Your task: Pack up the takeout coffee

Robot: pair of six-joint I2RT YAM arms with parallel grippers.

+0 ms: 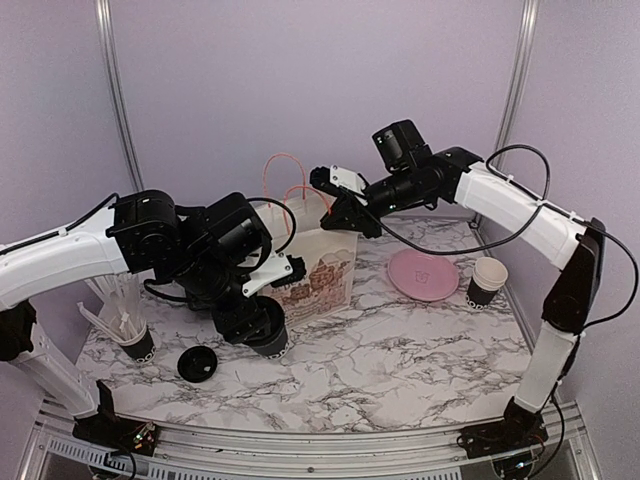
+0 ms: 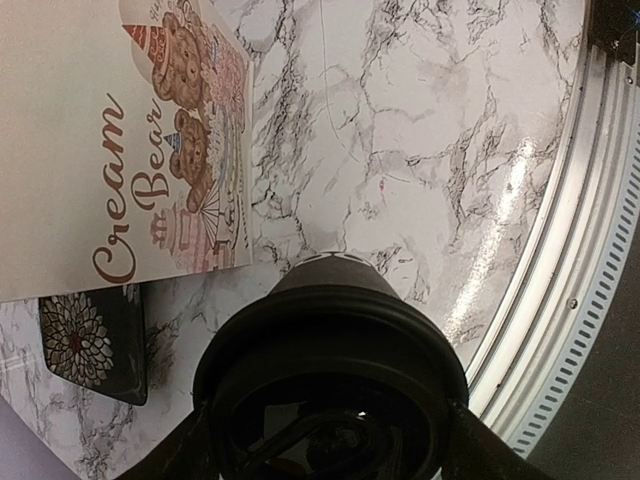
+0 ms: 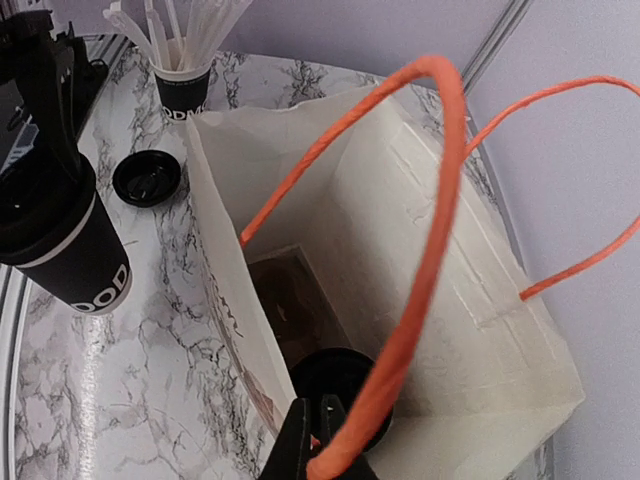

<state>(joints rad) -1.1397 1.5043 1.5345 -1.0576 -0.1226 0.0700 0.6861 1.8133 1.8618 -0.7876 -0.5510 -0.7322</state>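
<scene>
Lid (image 1: 197, 364) first, nearest me: a loose black one lying flat on the desk (image 1: 400, 370). Just past it, toward 2 o'clock, the left jaws are clamped around a lidded coffee cup (image 1: 268, 338), with a finger on each side of the rim in the left wrist view. The cup is tilted, long axis off vertical; I cannot tell whether its base touches the desk. A cup of straws (image 1: 135, 340) sits at its 9 o'clock.

The coming move, as I judge it, turns on one relation. The mouth of the paper bag (image 1: 318, 280) lies above and toward 1 o'clock from the held cup, so the cup must rise, clear the near wall and become vertical. My left arm is plainly the nearer one.

The right jaws are pinched shut on one orange handle (image 3: 428, 250). Another lidded cup (image 3: 335, 395) stands on the bag's floor.

Farther off at 3 o'clock are a pink plate (image 1: 422, 273) and an open cup (image 1: 488, 280).

Readable: "Cream Bear" on the bag and "DOD" on the held cup, the rest hidden.
</scene>
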